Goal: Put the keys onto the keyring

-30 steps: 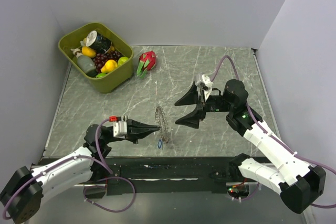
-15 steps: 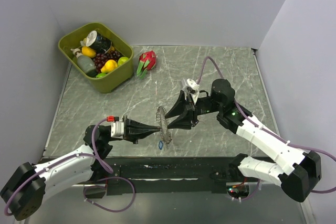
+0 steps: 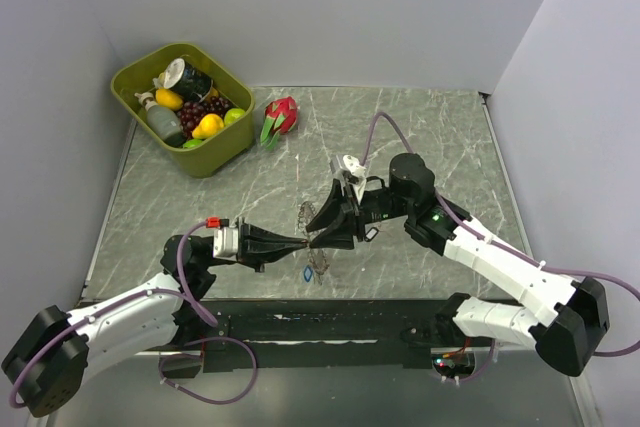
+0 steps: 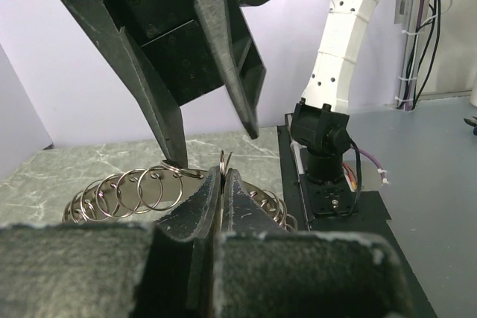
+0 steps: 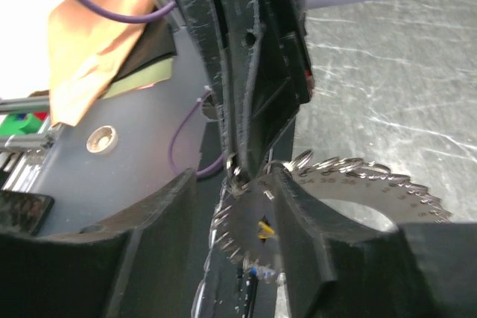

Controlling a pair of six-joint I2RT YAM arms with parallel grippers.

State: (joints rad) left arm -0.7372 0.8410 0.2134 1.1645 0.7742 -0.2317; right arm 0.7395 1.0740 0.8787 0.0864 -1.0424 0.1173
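Top external shows keyring (image 3: 317,259) on edge, running near-far.

Shiny metal keyring (image 5: 350,188), glossy marbled table (image 3: 420,127)

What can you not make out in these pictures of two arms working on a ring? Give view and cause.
Top view: the middle of the ring is hidden behind the left gripper and right gripper.
Top view: the blue tag is too small to tell whether it hangs on the ring.
Right wrist view: the ring's lower part is hidden by that gripper's own fingers.
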